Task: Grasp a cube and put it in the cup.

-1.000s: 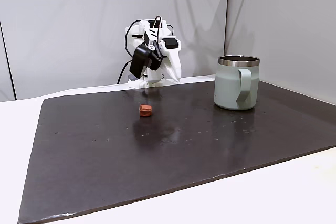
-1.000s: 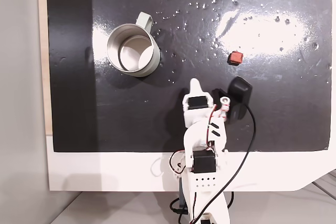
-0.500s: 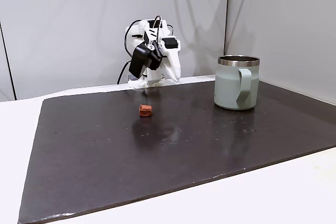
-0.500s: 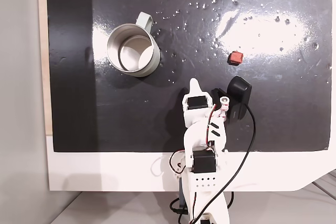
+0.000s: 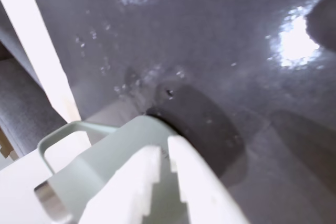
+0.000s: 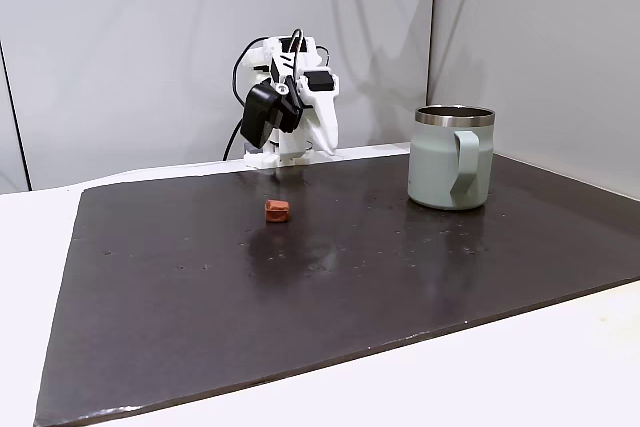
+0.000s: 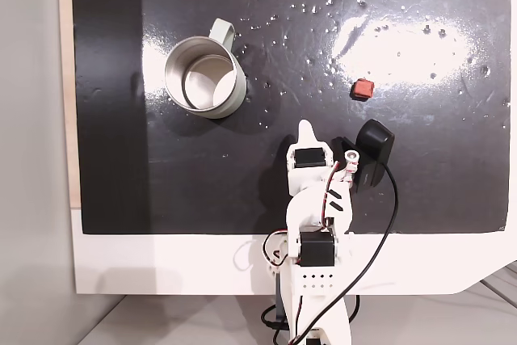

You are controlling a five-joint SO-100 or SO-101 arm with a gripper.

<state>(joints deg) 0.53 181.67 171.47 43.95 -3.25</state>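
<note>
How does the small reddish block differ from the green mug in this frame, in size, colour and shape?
The tiny reddish-brown block is far smaller and lower than the pale sage-green mug with a steel rim. The block is a solid, brick-coloured lump with rounded edges; the mug is a hollow open-topped cylinder, empty in the top-down fixed view, with a wide flat handle. Both rest on the dark glossy mat, well apart and untouched.

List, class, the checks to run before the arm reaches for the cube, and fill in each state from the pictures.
1. Cube lies free on the mat, nothing touching it: ok.
2. Cup upright, mouth open upward: ok.
3. Cup holds nothing inside: ok.
4. Gripper jaws nearly together, too narrow for the cube: not ok.
5. Gripper above the cube: not ok; it sits back near the arm's base.
6. Path to the cube unobstructed: ok.
</note>
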